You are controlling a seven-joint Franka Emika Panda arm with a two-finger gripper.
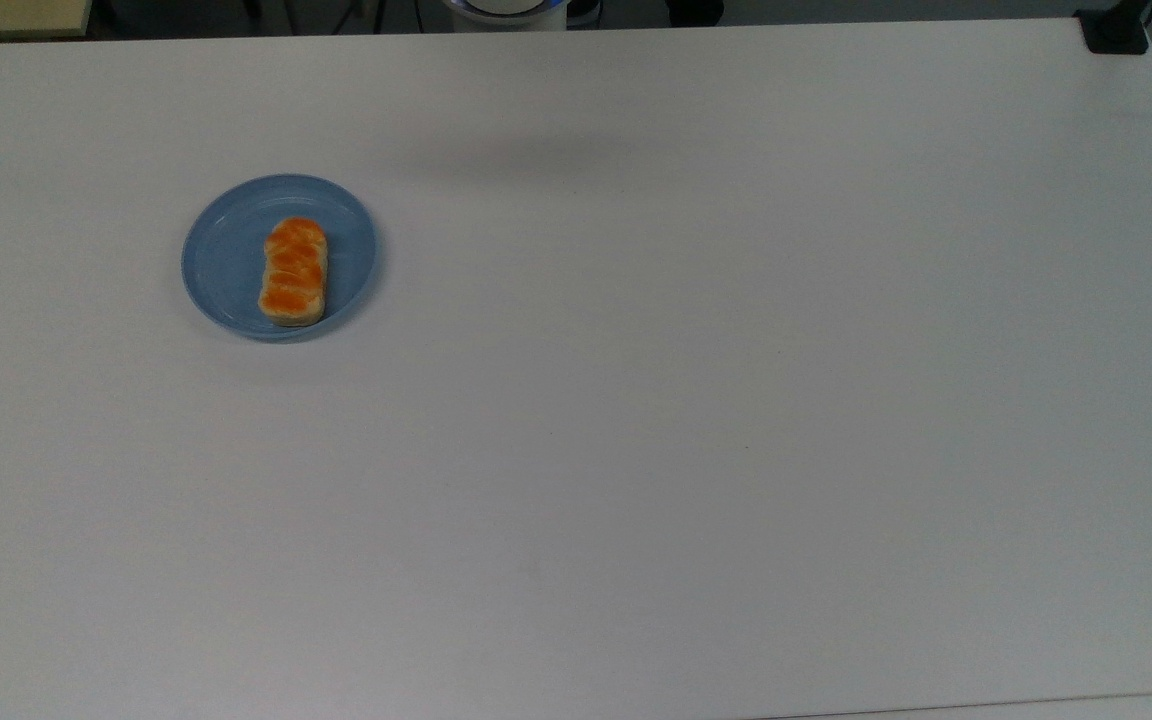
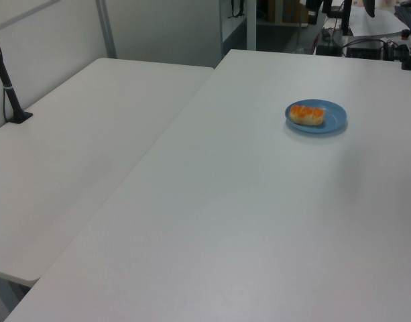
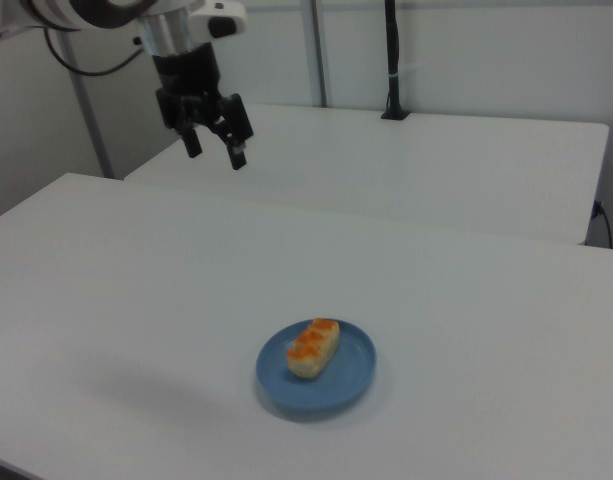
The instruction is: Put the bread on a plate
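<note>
Nearest in the right view: bare white table (image 3: 106, 300), matte and plain. A little farther in, on that table, the plate (image 3: 351, 375), round and light blue with a shallow raised rim. On the plate, flat, the bread (image 3: 313, 347): glazed orange-brown bumps upward, pale cream sides, long axis slanting toward the right view's upper right, body on the plate's half toward the right view's left. Not gripped, touched by nothing but the plate.

Same arrangement from the top view: bread (image 1: 293, 270) lengthwise up and down, a touch toward the top view's right of the plate's (image 1: 226, 260) middle, lower end close to the rim. Plate well toward the top view's left on the table (image 1: 636, 450). Farther up the table, a faint grey shadow (image 1: 516, 155).

From the left view: plate (image 2: 334, 121) far off on the table (image 2: 259, 221), bread (image 2: 307, 115) crosswise on the plate's half toward the left view's left.

Farther back and higher in the right view, the gripper (image 3: 216, 148): hanging high above the table, well apart from plate and bread, toward the right view's upper left. Arm entering from that corner, white wrist pointing down, black fingers (image 3: 236, 150) pointing downward with a slight lean toward the right view's right. Fingers spread apart, nothing between them.

Behind the gripper, a second white table (image 3: 436, 170). Farthest, at its back edge, a black upright post (image 3: 391, 60).
</note>
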